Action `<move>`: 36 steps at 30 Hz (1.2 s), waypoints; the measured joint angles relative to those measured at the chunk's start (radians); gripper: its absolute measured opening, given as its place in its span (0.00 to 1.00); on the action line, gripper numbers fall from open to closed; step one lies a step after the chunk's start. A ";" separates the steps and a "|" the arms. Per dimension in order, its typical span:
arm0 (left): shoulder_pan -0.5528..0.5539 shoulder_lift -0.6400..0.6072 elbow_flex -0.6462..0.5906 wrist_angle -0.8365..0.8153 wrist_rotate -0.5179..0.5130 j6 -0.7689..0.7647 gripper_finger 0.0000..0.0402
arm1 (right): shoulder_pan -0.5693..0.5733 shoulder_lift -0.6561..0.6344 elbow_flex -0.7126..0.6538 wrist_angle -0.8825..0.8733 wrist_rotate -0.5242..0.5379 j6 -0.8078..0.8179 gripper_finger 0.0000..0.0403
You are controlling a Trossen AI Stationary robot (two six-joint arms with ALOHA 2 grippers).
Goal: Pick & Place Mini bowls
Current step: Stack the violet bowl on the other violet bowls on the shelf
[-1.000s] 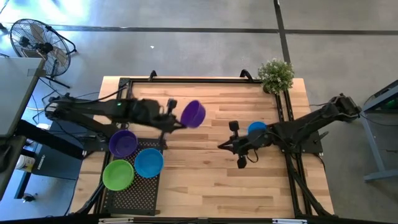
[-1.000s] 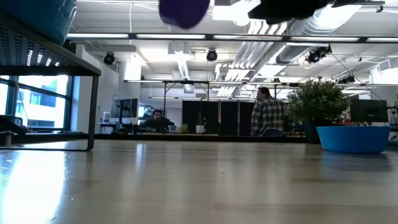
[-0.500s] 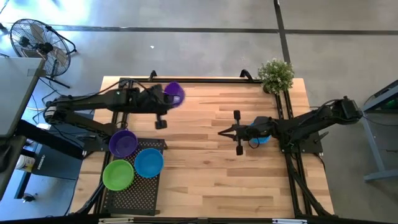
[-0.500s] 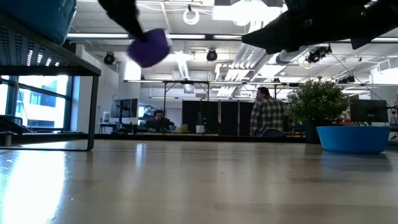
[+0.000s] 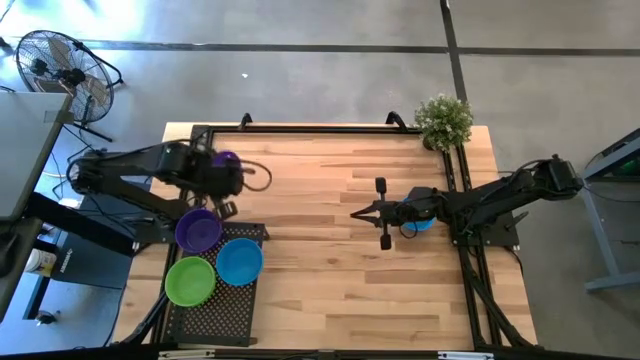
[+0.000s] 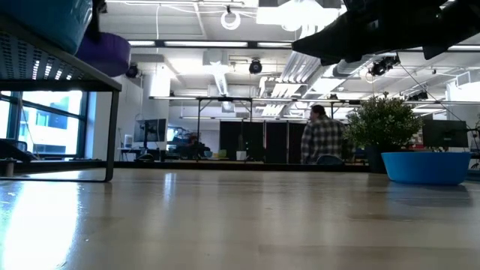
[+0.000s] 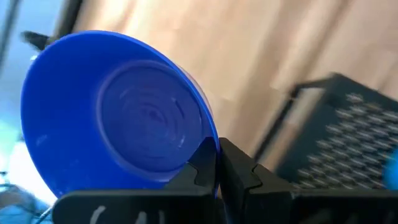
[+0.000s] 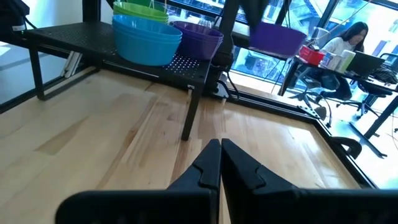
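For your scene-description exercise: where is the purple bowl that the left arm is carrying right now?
In the high view, the carried purple bowl is at the table's left, shut in the left gripper, just beyond the purple stack on the black rack.

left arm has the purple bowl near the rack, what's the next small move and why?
Probably carry it the last bit over the purple stack and lower it. The left gripper is shut on the purple mini bowl, held in the air beside the black mesh rack but not yet over that stack. Green and blue stacks suggest sorting by colour. The right gripper waits, shut, mid-table.
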 joint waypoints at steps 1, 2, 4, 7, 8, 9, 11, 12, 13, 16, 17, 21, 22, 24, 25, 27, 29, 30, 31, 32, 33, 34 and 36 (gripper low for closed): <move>-0.024 0.000 0.000 0.002 0.016 -0.019 0.00 | 0.000 0.000 0.000 0.000 0.000 0.000 0.00; -0.048 -0.002 0.002 0.005 0.031 -0.034 0.00 | 0.000 0.000 0.000 0.000 0.000 0.003 0.00; -0.096 -0.005 0.005 -0.005 0.070 -0.052 0.00 | 0.000 0.000 0.000 0.000 0.000 0.010 0.00; -0.165 0.000 0.004 0.005 0.090 -0.081 0.00 | 0.000 0.000 0.000 0.000 0.001 0.011 0.00; -0.187 0.000 0.004 0.003 0.092 -0.092 0.00 | 0.000 0.000 0.000 0.000 0.001 0.011 0.00; -0.206 -0.002 0.004 -0.002 0.088 -0.101 0.00 | 0.000 0.000 0.000 0.000 0.001 0.011 0.00; -0.242 -0.003 0.007 -0.004 0.076 -0.115 0.00 | 0.000 0.000 0.000 0.000 0.002 0.010 0.00; -0.259 -0.001 0.014 -0.001 0.072 -0.117 0.00 | 0.000 0.000 0.000 0.000 0.002 0.010 0.00; -0.275 0.000 0.026 0.000 0.064 -0.120 0.00 | 0.000 0.000 0.000 0.000 0.002 0.010 0.00; -0.323 -0.002 0.078 -0.001 0.041 -0.123 0.00 | 0.000 0.000 0.000 0.000 0.004 0.011 0.00; -0.339 0.003 0.099 -0.002 0.037 -0.124 0.00 | 0.000 0.000 0.000 0.000 0.004 0.011 0.00; -0.377 0.040 0.181 0.001 0.025 -0.126 0.00 | 0.001 0.000 0.000 0.000 0.004 0.011 0.00; -0.388 0.049 0.198 -0.001 0.035 -0.128 0.00 | 0.001 0.000 0.000 0.000 0.004 0.011 0.00; -0.416 0.062 0.218 0.003 0.068 -0.130 0.00 | 0.001 0.000 0.000 0.000 0.004 0.010 0.00; -0.433 0.064 0.219 0.002 0.085 -0.135 0.00 | 0.001 0.000 0.000 -0.001 0.004 0.009 0.00; -0.470 0.065 0.217 -0.001 0.118 -0.155 0.00 | 0.001 0.000 0.000 -0.001 0.004 0.008 0.00; -0.513 0.064 0.211 -0.001 0.134 -0.179 0.00 | 0.001 0.000 0.000 -0.001 0.004 0.008 0.00; -0.534 0.064 0.208 -0.003 0.143 -0.194 0.00 | 0.001 0.000 0.000 -0.001 0.004 0.008 0.00; -0.556 0.064 0.204 -0.001 0.152 -0.206 0.00 | 0.001 0.000 0.000 -0.001 0.004 0.008 0.00; -0.577 0.065 0.202 -0.001 0.156 -0.221 0.00 | 0.001 0.000 0.000 -0.001 0.004 0.008 0.00; -0.598 0.064 0.202 -0.001 0.159 -0.235 0.00 | 0.001 0.000 0.000 -0.001 0.004 0.008 0.00; -0.620 0.064 0.202 -0.001 0.160 -0.250 0.00 | 0.001 0.000 0.000 -0.001 0.004 0.008 0.00; -0.662 0.064 0.202 -0.001 0.159 -0.287 0.00 | 0.001 0.000 0.000 -0.001 0.004 0.008 0.00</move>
